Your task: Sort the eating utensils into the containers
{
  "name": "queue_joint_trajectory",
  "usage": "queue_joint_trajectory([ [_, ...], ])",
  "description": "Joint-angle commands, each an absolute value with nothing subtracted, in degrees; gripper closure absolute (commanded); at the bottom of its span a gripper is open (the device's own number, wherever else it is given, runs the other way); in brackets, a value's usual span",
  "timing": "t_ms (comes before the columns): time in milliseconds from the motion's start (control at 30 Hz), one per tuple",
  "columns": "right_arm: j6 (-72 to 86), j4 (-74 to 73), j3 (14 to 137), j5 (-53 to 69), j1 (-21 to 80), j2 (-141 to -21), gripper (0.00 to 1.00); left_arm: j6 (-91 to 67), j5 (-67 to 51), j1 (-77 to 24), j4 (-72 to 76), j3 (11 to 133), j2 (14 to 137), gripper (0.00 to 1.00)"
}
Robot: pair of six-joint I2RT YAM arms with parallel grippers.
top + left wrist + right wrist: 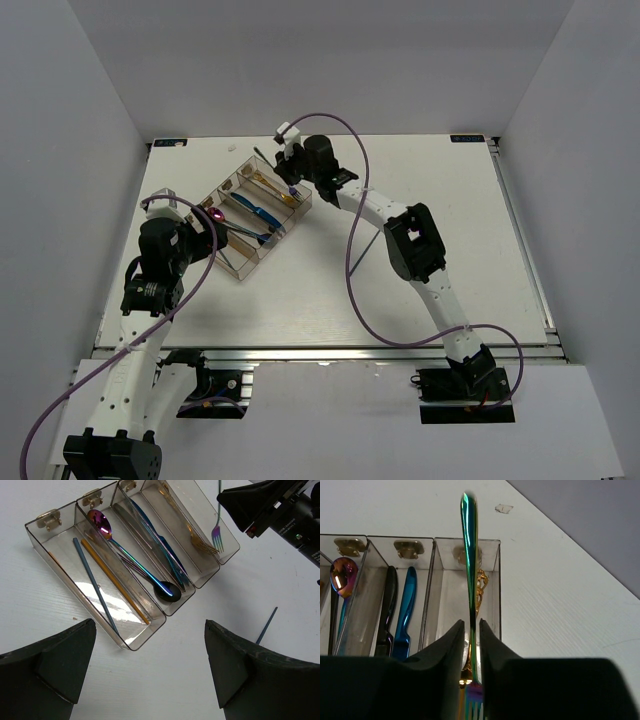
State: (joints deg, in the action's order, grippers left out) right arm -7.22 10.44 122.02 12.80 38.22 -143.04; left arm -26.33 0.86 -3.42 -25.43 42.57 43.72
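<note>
Iridescent fork (469, 555), held at a slant, tines down

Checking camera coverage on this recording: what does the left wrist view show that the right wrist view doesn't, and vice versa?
Left wrist only: two chopsticks in an end compartment of the tray, a loose blue chopstick on the table outside it, and the open, empty left gripper. Right wrist only: a small scrap on the table. Both: the clear tray, the rainbow fork, the gold fork below it, the purple spoon.
</note>
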Motion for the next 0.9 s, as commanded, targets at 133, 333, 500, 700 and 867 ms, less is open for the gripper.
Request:
queue_joint_trajectory([
  [133, -8.35, 13.1, 120.41, 13.09, 38.06, -140.19, 0.27, -25.75, 0.26, -3.08, -25.05, 42.1, 43.24, 0.02],
  [333, -7.56, 14.23, 116.13, 10.64, 37.97, -133.17, 0.26, -25.75, 0.35, -2.99, -25.05, 42.01, 43.42, 0.02],
  [500, -0.72, 16.53, 105.13, -3.37, 37.97, -120.69, 0.11, -25.75, 0.35, -2.99, -25.05, 42.1, 43.33, 0.02],
  [700, 10.43, 1.08, 96.96, -20.8, 38.06, -111.8, 0.11, -25.75, 0.44, -2.99, -25.05, 42.1, 43.24, 0.02],
  [867, 24.58, -12.1, 89.84, -30.12, 38.06, -108.46, 0.11, -25.84, 0.88, -3.08, -25.22, 42.19, 43.24, 0.02],
])
